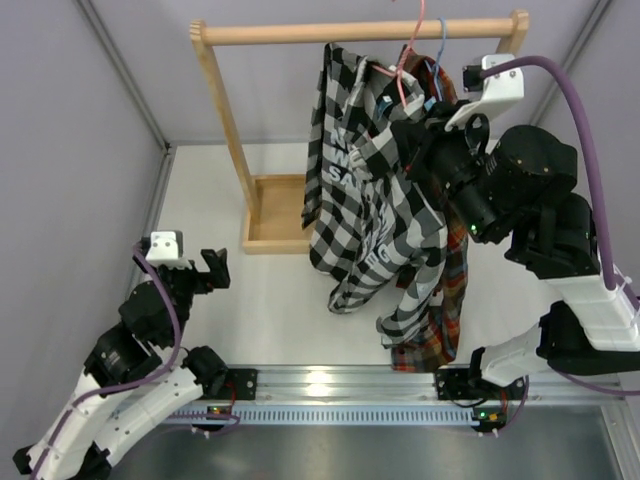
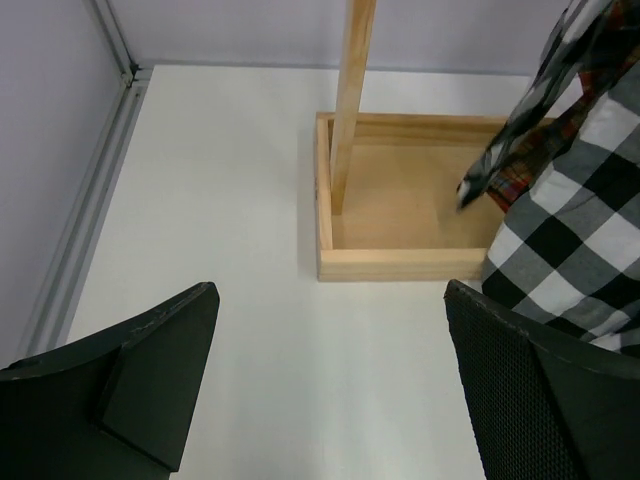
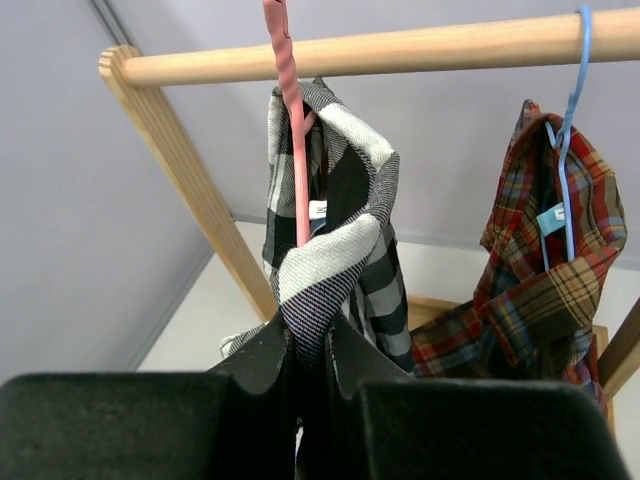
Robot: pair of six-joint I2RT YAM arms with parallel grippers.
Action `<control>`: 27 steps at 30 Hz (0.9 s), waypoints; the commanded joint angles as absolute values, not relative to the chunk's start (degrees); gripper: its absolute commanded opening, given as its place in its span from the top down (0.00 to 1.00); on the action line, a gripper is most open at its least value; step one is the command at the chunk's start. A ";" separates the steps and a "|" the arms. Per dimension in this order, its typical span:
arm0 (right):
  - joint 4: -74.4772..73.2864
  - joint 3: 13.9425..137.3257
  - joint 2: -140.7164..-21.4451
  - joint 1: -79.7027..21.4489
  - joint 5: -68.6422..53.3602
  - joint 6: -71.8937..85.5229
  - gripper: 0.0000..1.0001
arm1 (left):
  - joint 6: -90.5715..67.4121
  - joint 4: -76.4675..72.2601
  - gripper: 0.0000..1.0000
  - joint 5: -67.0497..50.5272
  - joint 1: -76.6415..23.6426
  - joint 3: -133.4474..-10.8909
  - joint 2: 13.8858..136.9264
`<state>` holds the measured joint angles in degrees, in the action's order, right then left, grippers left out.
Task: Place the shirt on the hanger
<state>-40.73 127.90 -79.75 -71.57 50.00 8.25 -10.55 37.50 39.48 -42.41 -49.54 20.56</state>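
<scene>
At the far left the left gripper (image 1: 213,268) hovers well above the white table (image 1: 190,200). Its jaws stand wide apart and nothing is between them; in the left wrist view both dark fingers (image 2: 150,380) frame bare table.

Next comes the wooden tray (image 1: 275,215), which is the foot of the clothes rack. The rack post (image 1: 225,110) stands inside it, against its left wall. In the left wrist view a loose end of checked cloth hangs over the right part of the tray. I cannot tell if it touches the tray floor.

The shirt (image 1: 370,200) hangs in the middle, below the wooden rail (image 1: 360,32). It is bunched and twisted, and its lowest part comes down near the front of the table. The white letters are folded, so I can read them only in part. The collar area is gathered around the neck of the pink hanger (image 3: 295,130). The triangle of the hanger is partly hidden inside the cloth, and the hook is cut off at the top of the right wrist view, so how the shoulders sit is not clear.

The right gripper (image 3: 312,365) is raised high and pinches a fold of the shirt just below the collar, jaws tight on the fabric.

At the right, the plaid shirt (image 3: 540,290) hangs on the blue hanger (image 3: 570,150), partly behind the checked one.
</scene>
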 commanded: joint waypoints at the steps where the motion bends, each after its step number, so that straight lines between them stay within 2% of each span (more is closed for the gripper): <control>1: -36.39 131.58 -80.33 -71.10 51.86 5.98 1.00 | -10.90 31.82 0.02 40.70 -42.36 -45.28 18.73; 5: -34.46 123.51 -77.79 -69.79 49.31 7.99 1.00 | -13.27 30.15 0.02 38.32 -42.36 -41.84 15.82; 9: -26.38 110.42 -74.80 -66.37 46.33 10.88 1.00 | -14.06 30.49 0.02 37.18 -42.28 -40.43 14.94; 13: -18.05 105.13 -74.71 -62.32 42.54 12.83 1.00 | -14.41 30.50 0.02 35.86 -42.19 -39.99 14.68; 27: -7.92 112.14 -87.09 -56.07 40.69 14.06 1.00 | -14.24 30.32 0.02 35.24 -42.01 -38.76 13.27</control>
